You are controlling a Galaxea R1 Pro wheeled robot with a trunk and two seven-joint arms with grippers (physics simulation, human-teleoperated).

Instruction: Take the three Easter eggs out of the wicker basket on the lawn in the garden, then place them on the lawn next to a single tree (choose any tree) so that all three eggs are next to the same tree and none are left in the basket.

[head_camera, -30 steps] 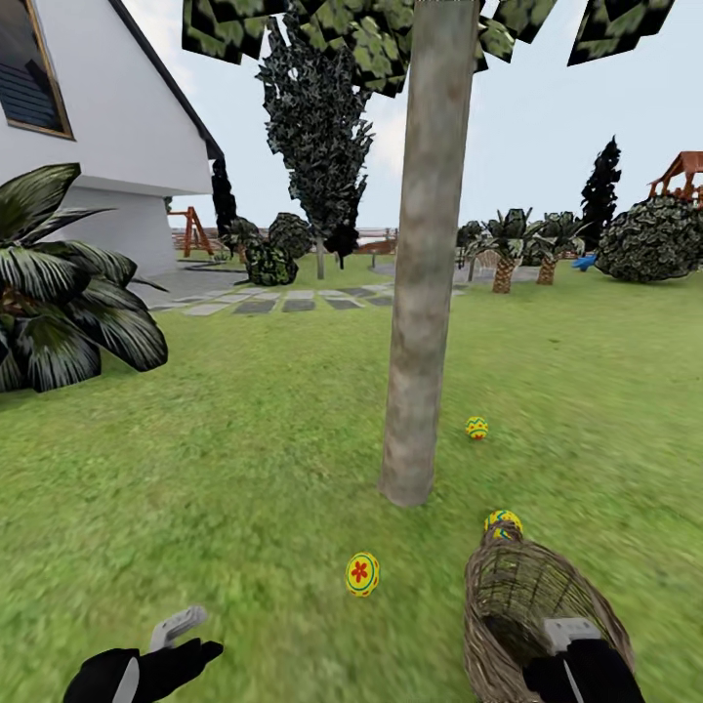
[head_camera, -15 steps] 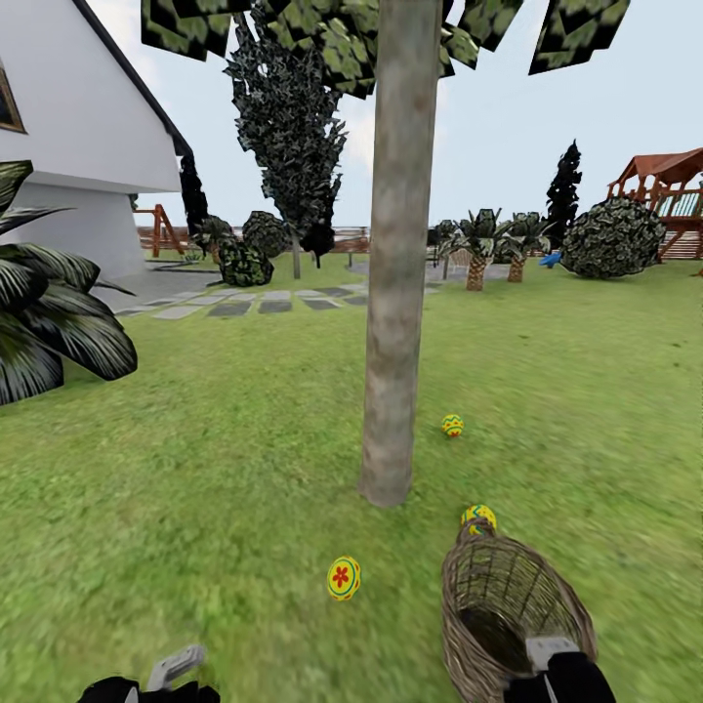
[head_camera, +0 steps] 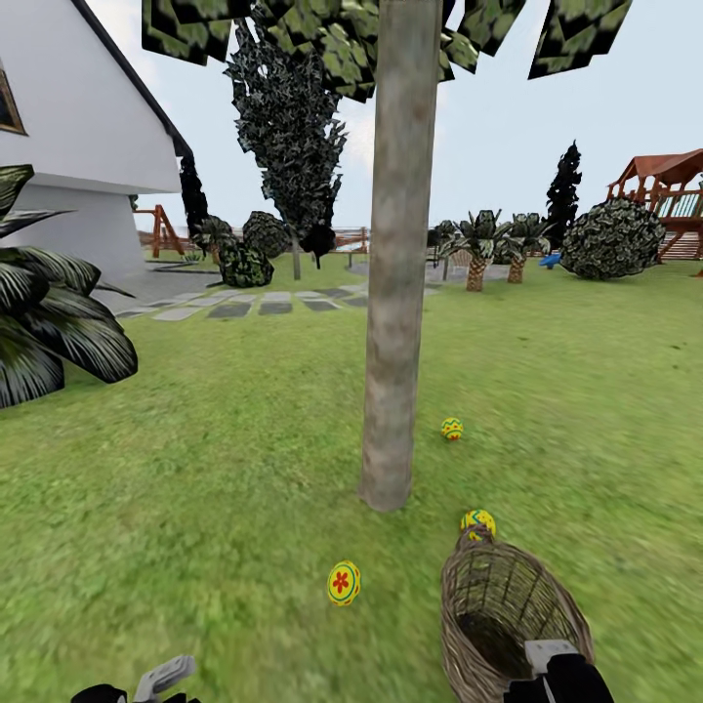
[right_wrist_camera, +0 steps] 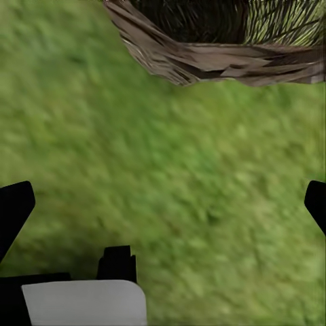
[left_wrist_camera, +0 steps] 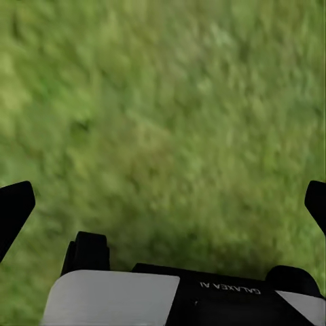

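Observation:
The tree [head_camera: 392,293] rises from the lawn [head_camera: 215,459] straight ahead. One Easter egg [head_camera: 343,583] lies on the grass in front of the trunk's foot, and a second [head_camera: 452,429] lies just right of the trunk. A third [head_camera: 477,524] sits at the far end of the wicker basket [head_camera: 508,610], partly hidden by the weave. The basket lies tipped with its mouth toward me, and the inside that shows is dark with no egg in sight. My right gripper [head_camera: 550,664] hangs open at its near rim [right_wrist_camera: 217,58]. My left gripper [head_camera: 161,677] is low over bare grass, open [left_wrist_camera: 163,204].
A dark broad-leaved plant [head_camera: 49,322] stands at the left before the white house [head_camera: 78,127]. Grey paving slabs [head_camera: 254,305], short palms [head_camera: 476,256], round bushes [head_camera: 613,239] and a wooden play structure [head_camera: 674,190] lie far behind. Open grass stretches on both sides of the trunk.
The camera turned right, shifting the whole view left. The left gripper sank lower in view. The eggs and the basket kept their places by the tree.

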